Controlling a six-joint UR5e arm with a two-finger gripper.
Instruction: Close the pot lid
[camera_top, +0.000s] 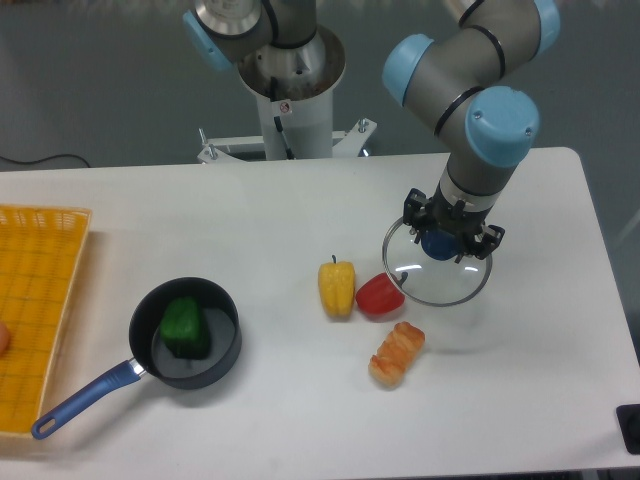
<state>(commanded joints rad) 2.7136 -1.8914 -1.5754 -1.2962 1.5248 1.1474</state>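
The pot (186, 349) is a small dark saucepan with a long blue handle, standing at the front left of the table with a green pepper (184, 326) inside it. The pot lid (437, 265) is a clear glass disc with a metal rim and a blue knob, at the right of the table, far from the pot. My gripper (448, 240) is right over the lid with its fingers on either side of the blue knob, shut on it. The lid is well off the table.
A yellow pepper (337, 287), a red pepper (379, 296) and a bread roll (397, 353) lie between the lid and the pot, the red pepper below the lid's left edge. A yellow basket (40, 300) stands at the left edge.
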